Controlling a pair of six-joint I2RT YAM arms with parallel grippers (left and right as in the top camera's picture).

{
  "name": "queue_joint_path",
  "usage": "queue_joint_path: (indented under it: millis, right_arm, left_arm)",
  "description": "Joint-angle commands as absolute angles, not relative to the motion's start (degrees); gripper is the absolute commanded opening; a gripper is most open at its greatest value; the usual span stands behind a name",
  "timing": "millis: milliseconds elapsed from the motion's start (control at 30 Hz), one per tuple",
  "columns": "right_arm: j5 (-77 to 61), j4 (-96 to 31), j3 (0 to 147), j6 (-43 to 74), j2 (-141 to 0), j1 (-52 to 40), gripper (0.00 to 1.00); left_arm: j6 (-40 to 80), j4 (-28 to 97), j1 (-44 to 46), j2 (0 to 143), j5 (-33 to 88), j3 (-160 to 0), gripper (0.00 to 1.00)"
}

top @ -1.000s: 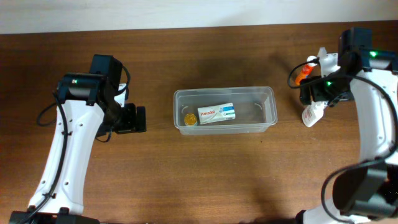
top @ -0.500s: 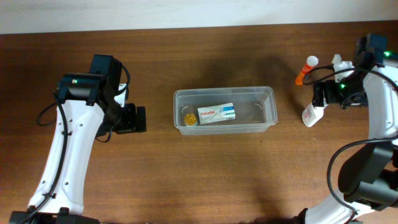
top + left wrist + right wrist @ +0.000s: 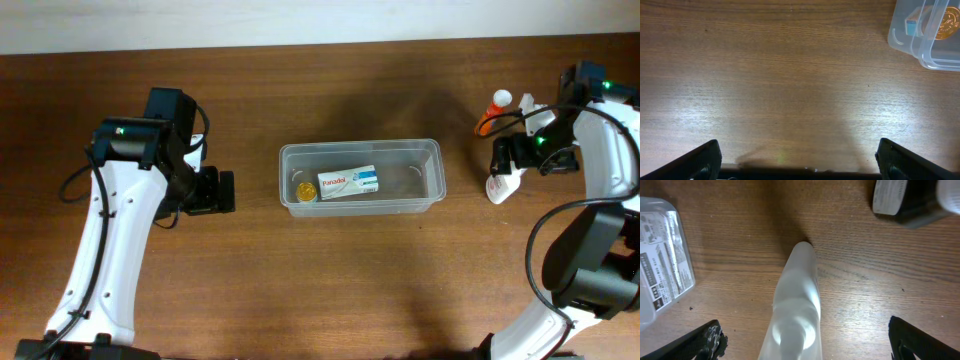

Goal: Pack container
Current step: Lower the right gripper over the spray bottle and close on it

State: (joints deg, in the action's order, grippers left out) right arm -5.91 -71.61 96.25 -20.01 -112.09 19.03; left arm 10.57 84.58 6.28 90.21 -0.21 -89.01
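The container [image 3: 360,147], a long clear tub, sits mid-table and holds a white Panadol box [image 3: 348,182] and a small gold round item [image 3: 304,190]. Its corner shows in the left wrist view [image 3: 900,37] and the right wrist view [image 3: 660,210]. My right gripper [image 3: 506,160] is open, above a white tube [image 3: 497,186] lying on the table. In the right wrist view the white tube [image 3: 799,295] lies between the spread fingers of the right gripper [image 3: 807,342], untouched. My left gripper [image 3: 222,190] is open and empty left of the container, over bare wood [image 3: 797,162].
An orange bottle with a white cap [image 3: 491,112] stands just behind the white tube. A dark object with a white label [image 3: 902,200] is at the top right of the right wrist view. The table's far edge runs along the top of the overhead view.
My right gripper swung right, uncovering the orange bottle, then came back a little left over the white tube. The tube, the container and my left arm have not moved.
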Motion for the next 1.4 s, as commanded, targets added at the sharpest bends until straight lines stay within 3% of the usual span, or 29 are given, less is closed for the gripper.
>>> queue_joint_path:
  millis: [0,167,600,1133,1367]
  right_arm:
    - [-6.2,-71.3,97.3,-20.8,-113.3,18.7,0.98]
    - [-5.4,-71.3,97.3,-20.7,-114.9,18.7,1.00]
    - [-5.4,-71.0,97.3,-20.5,-115.7,18.7,0.82]
    - [-5.3,-70.7,97.3,-20.3,-118.0,18.7,0.78]
    - [-5.3,-70.2,97.3,-20.3,-118.0,18.7,0.61]
  left_arm:
    - [11.3,84.6,6.1,89.4,0.3,-88.9,0.99]
    - [11.3,84.6,6.1,89.4,0.3,-88.9,0.99]
    - [11.3,84.6,6.1,89.4,0.3,-88.9,0.99]
    - [11.3,84.6,6.1,89.4,0.3,-88.9,0.99]
    - [11.3,84.6,6.1,89.4,0.3,-88.9,0.99]
